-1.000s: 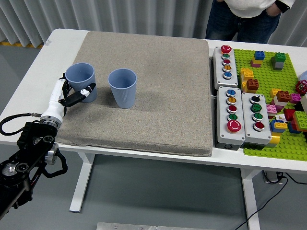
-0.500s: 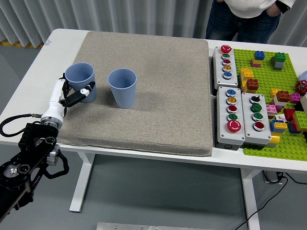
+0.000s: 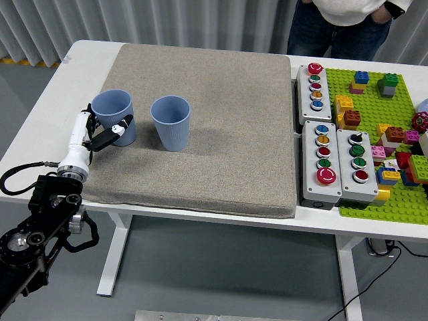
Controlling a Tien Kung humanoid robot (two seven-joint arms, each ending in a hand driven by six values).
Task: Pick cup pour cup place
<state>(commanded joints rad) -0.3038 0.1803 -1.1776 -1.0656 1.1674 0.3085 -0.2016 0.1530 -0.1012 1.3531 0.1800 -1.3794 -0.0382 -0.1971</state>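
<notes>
Cups, 2 in number and both blue, stood upright on the grey mat [image 3: 221, 127] covering the left and middle of the white table [image 3: 40, 114]. The left cup [image 3: 113, 117] sat near the mat's left edge. The left hand [image 3: 100, 132], white with black fingertips, was curled around the lower body of this cup; one finger [image 3: 119, 129] lay across the cup's front wall and the rest wrapped from the left side. The cup's base appeared to rest on the mat, though contact could not be confirmed. The hand's wrist and black arm [image 3: 40, 221] ran down to the lower left corner.

The right cup [image 3: 171, 122] stood just beside the left one, apart from it, with no hand on it.

Further right, off the mat, 3 grey button boxes [image 3: 332, 150] lay flat on the table, each carrying coloured round buttons. Beyond them a green baseplate [image 3: 374, 100] held scattered coloured bricks [image 3: 394, 147].

At the far right side of the table a person [image 3: 341, 27] in dark trousers stood, hands not on the table.
</notes>
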